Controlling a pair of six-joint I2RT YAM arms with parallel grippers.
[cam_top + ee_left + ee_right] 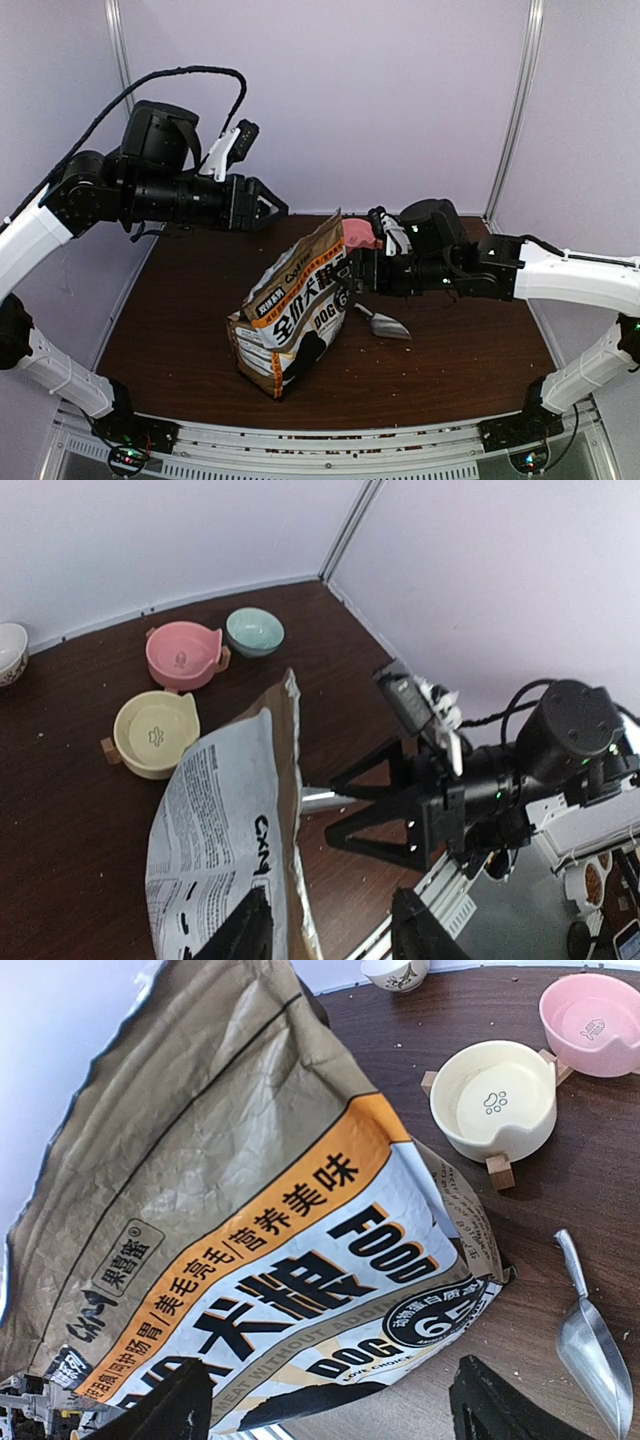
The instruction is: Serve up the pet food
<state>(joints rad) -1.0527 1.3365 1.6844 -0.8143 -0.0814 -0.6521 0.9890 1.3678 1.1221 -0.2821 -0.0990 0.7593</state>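
The printed dog-food bag [290, 310] stands tilted in the middle of the table, with its torn top pointing up and to the back. A few kibble crumbs lie on the table; the inside of the bag is hidden. The silver scoop [385, 325] lies on the table just right of the bag. My left gripper [272, 208] is open and hovers high above and left of the bag's top; in the left wrist view [333, 895] the bag's edge [285, 780] lies below it. My right gripper [345, 275] is open, close to the bag's right side. In the right wrist view [332, 1365] the bag's front [250, 1260] fills the space ahead of it.
A cream bowl [156, 732], a pink bowl [183, 655] and a teal bowl [254, 631] stand behind the bag, and a white bowl [8, 652] stands near the back wall. In the right wrist view the scoop [592, 1345] lies right of the bag, below the cream bowl [500, 1100].
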